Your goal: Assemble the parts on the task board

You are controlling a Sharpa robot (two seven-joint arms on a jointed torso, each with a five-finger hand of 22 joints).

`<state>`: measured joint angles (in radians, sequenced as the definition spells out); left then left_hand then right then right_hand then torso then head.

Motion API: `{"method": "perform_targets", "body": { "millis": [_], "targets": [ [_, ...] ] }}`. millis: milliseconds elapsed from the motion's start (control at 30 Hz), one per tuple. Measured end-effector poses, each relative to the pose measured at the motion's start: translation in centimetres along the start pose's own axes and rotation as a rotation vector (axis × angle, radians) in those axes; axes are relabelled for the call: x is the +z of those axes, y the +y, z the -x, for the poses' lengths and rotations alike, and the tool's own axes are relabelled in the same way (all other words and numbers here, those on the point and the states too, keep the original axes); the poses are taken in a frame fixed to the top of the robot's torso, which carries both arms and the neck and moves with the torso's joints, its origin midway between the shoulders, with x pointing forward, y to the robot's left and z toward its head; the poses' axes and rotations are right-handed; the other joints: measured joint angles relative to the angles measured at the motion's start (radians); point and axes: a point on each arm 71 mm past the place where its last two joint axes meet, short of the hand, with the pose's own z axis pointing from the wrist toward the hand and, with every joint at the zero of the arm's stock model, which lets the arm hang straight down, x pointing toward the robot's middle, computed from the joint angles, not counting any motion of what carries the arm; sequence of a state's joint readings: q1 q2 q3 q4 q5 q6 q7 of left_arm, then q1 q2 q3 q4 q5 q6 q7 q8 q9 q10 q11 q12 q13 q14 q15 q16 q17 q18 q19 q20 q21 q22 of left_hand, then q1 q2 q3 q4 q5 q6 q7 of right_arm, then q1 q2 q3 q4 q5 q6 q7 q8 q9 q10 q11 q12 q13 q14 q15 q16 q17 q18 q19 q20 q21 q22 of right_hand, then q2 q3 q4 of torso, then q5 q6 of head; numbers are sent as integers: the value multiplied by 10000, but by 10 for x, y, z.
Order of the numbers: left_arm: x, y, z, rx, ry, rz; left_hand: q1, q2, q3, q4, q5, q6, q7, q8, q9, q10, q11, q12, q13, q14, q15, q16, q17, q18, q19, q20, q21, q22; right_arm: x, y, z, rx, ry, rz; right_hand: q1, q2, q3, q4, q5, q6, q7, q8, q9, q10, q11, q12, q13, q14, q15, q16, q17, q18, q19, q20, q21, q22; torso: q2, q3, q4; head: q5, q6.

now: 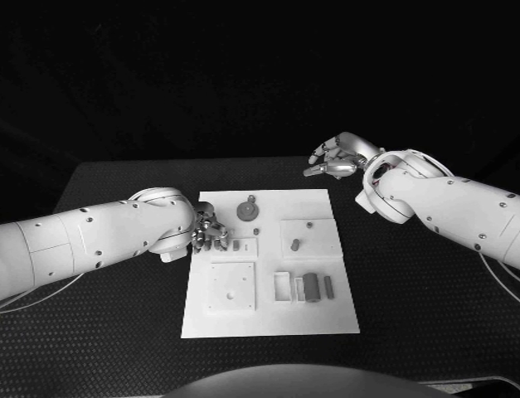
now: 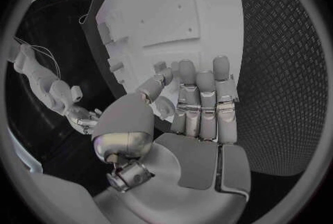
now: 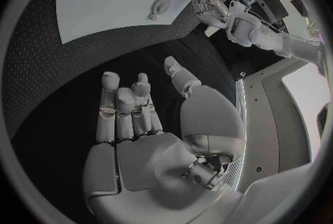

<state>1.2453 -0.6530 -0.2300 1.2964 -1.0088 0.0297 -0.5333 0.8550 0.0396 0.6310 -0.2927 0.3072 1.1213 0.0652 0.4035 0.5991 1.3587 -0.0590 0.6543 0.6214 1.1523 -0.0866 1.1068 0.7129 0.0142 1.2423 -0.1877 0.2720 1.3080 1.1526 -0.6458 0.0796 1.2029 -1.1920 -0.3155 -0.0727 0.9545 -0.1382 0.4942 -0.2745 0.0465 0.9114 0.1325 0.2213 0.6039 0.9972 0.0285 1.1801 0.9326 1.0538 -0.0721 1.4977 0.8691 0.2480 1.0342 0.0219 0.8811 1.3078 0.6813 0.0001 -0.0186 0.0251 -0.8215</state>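
At centre left of the head view, the left hand point(image 1: 208, 231) is nearly closed, most likely gripping something, at the task board's point(image 1: 270, 319) left edge, nearest the small part point(image 1: 232, 245) just right. The right hand point(image 1: 336, 157), empty, hovers upper right, off the board.

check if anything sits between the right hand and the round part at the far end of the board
Nothing visible does. The right hand hovers open over bare table beyond the task board; only mat and plate lie between it and the round part.

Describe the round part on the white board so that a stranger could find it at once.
Start at the white board in the middle of the black table. Look to its far end, near the middle: the round part lies there with a small knob right beside it. Its neighbours are square plates and bars.
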Motion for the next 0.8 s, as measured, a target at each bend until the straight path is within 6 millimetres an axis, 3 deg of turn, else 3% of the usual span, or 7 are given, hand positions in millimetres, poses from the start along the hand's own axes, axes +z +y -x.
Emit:
{"method": "perform_targets", "body": {
  "millis": [800],
  "targets": [
    [1, 6, 3, 191, 15, 113, 2, -2, 2, -2, 99, 11, -46, 62, 1, 34, -39, 41, 33, 17, 13, 41, 8, 0, 68, -34, 0, -3, 0, 0, 0, -1, 9, -4, 0, 0, 0, 0, 0, 15, 3, 0, 7, 0, 0, 0, -9, 13, 15, 0, -8, -12, 0, 0, 0, -2, 0, 9, -2, 10, -1]
  ]
}}
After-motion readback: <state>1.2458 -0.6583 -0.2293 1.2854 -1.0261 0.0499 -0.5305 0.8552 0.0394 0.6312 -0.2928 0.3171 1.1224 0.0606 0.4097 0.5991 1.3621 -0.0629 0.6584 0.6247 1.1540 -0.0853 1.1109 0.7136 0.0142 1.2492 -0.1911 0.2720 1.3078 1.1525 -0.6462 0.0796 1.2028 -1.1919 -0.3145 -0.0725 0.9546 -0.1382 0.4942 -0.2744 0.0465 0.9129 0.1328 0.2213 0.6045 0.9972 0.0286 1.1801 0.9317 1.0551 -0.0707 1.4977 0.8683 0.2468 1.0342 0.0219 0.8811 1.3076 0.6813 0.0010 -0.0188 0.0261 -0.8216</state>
